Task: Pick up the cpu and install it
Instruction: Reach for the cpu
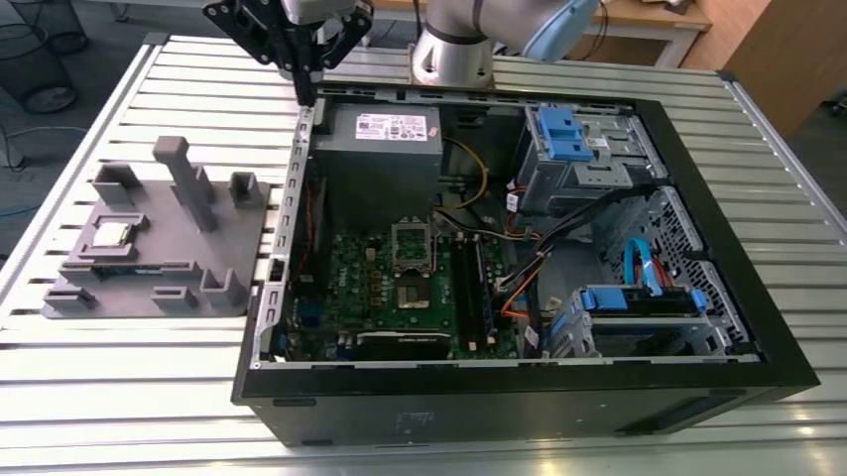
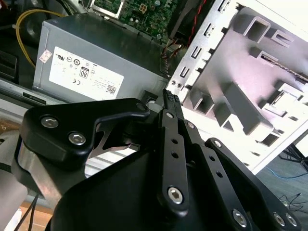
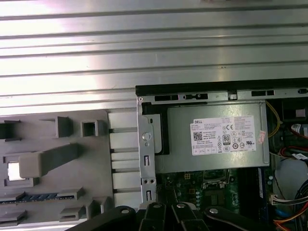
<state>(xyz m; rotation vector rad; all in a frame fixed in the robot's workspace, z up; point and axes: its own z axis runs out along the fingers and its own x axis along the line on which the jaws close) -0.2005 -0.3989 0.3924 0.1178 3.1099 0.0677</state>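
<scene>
The cpu (image 1: 113, 235) is a small silver square lying flat in a recess of the grey tray (image 1: 159, 268), at the exterior view's left beside the open computer case. In the first wrist view the cpu (image 3: 14, 171) shows bright on the tray (image 3: 53, 144). My gripper (image 1: 307, 94) hangs high over the case's back left corner, well away from the cpu, with its black fingers (image 2: 169, 103) pressed together on nothing. The motherboard's metal socket frame (image 1: 413, 260) sits in the middle of the green board, with its lid raised open.
The open black case (image 1: 741, 297) lies on a slatted metal table (image 1: 173, 59). A grey power supply (image 1: 377, 134) sits just under the gripper. Blue drive bays (image 1: 569, 134), orange and yellow cables (image 1: 523, 288) and upright posts on the tray (image 1: 179, 169) stand nearby.
</scene>
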